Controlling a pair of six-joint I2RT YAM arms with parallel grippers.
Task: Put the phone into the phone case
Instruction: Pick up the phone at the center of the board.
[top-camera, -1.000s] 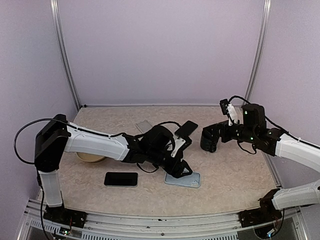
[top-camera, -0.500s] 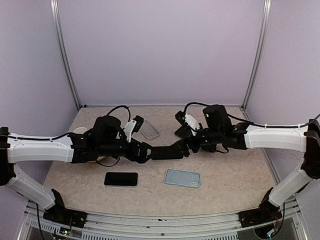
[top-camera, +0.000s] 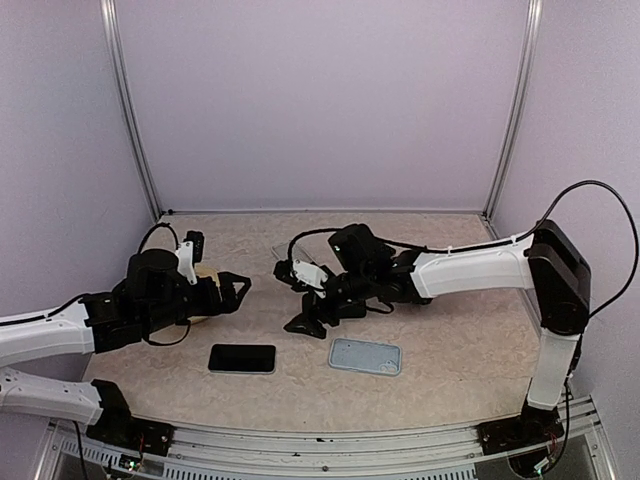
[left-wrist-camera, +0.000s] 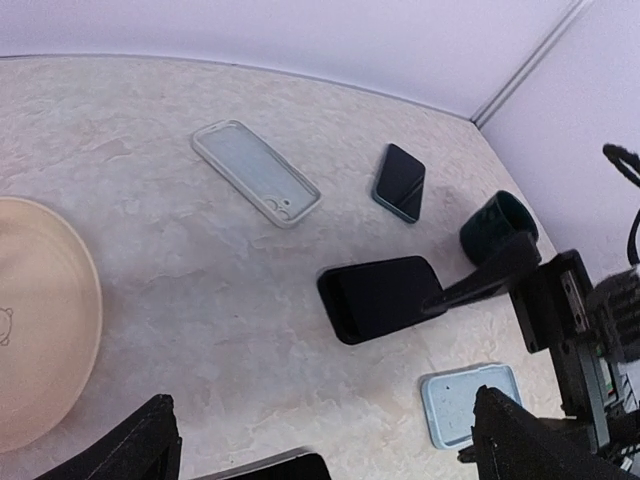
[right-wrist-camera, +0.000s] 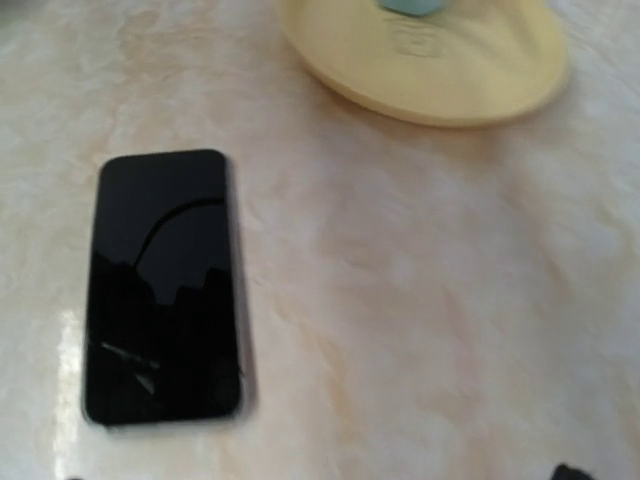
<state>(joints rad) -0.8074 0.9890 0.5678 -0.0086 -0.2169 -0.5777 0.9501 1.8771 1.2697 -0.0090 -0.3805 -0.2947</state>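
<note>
Top external view: we saw the right gripper (top-camera: 308, 318) spread open, angled toward the near phone (top-camera: 242, 358), presumably to grasp it; the left gripper (top-camera: 238, 288) gaped too.

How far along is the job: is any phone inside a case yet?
Done: nothing yet; the blue case lies empty and the phone lies on the table beside it, apart. In hand: nothing; left claw and right claw are both open. To do: pick up the phone and seat it in the case.
</note>
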